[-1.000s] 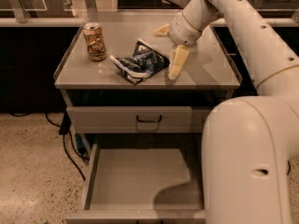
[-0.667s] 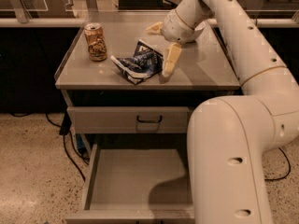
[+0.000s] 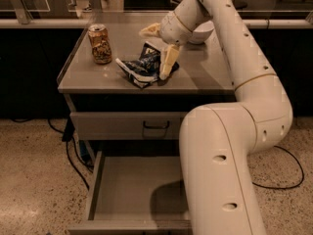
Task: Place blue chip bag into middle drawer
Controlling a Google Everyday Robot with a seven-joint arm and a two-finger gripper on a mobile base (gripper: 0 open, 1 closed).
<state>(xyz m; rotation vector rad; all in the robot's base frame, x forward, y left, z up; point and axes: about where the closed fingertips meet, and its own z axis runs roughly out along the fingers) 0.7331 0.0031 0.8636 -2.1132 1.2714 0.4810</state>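
Note:
The blue chip bag point(image 3: 139, 67) lies crumpled on the grey cabinet top point(image 3: 205, 72), near the middle. My gripper point(image 3: 153, 54) is open and sits over the bag's right end. One tan finger point(image 3: 167, 62) rests at the bag's near right side and the other finger point(image 3: 149, 30) stands behind the bag. The middle drawer point(image 3: 132, 192) is pulled out below, with a flat plain bottom and nothing in it. My white arm covers the drawer's right part.
A tan drink can point(image 3: 100, 44) stands upright on the cabinet top, left of the bag. The top drawer front point(image 3: 122, 126) with a black handle is shut. Black cables point(image 3: 73, 160) run on the speckled floor to the left and right of the cabinet.
My gripper has moved left from beside the bag's right edge to over the bag. The arm has swung closer across the view. The bag and can have not moved.

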